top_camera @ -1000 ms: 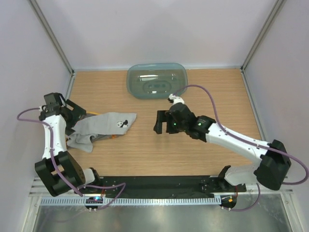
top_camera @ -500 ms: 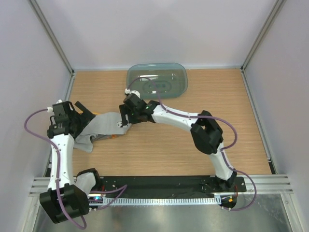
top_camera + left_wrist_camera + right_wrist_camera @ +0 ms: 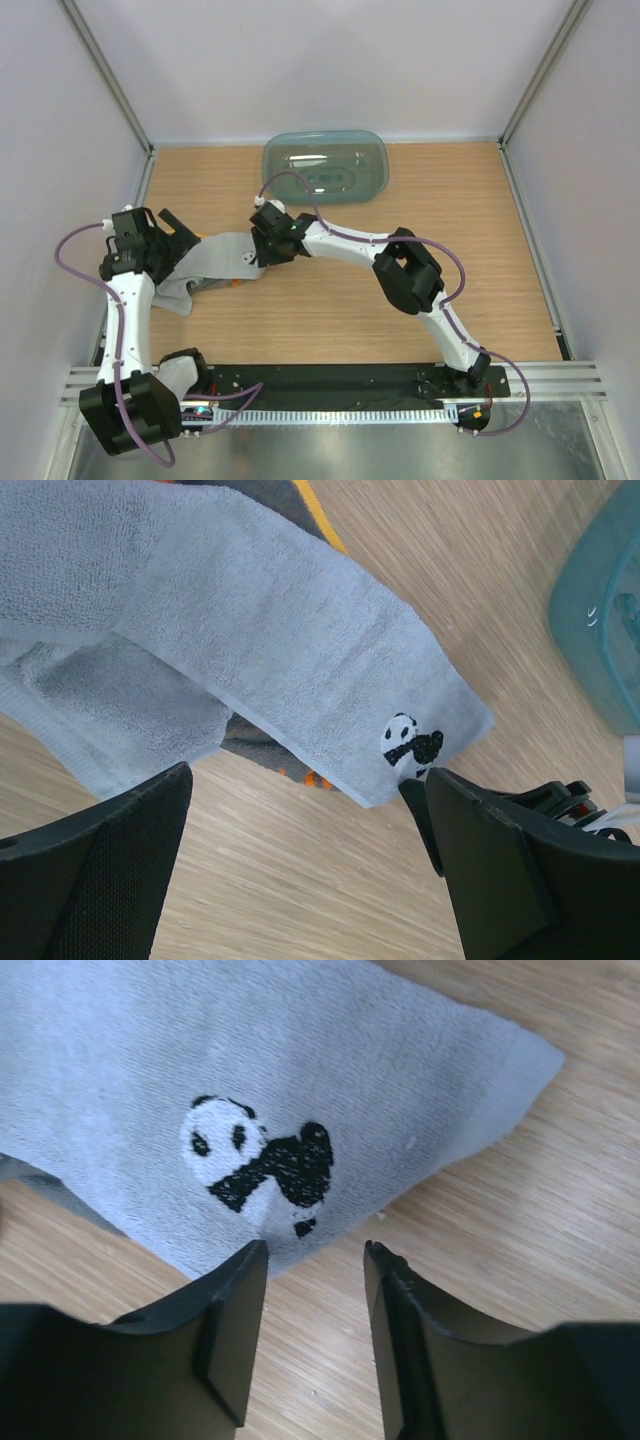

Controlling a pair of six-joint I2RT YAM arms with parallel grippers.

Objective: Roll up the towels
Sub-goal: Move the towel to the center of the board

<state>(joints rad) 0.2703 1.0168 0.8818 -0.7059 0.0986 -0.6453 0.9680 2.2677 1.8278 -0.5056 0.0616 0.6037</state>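
The grey towel [image 3: 213, 256] lies crumpled on the wood at the left, its panda mark [image 3: 256, 1160] near the right corner. Under it, only slivers of the dark grey towel with yellow and orange trim [image 3: 314, 778] show. My right gripper [image 3: 315, 1260] reaches across to that panda corner. Its jaws are half narrowed but open, with bare wood between them, and the left fingertip [image 3: 240, 1280] sits at the cloth's edge. My left gripper [image 3: 300, 880] hovers wide open over the towel's left side [image 3: 165, 243], holding nothing.
A translucent teal tray [image 3: 325, 166] stands at the back centre, also seen in the left wrist view's right edge [image 3: 600, 620]. The right arm [image 3: 405, 270] stretches across the middle of the table. Enclosure walls stand close on the left and right.
The right arm has swung left across the table to the grey towel's panda corner, and its jaws have narrowed. The left arm shifted slightly toward the middle and stays open.
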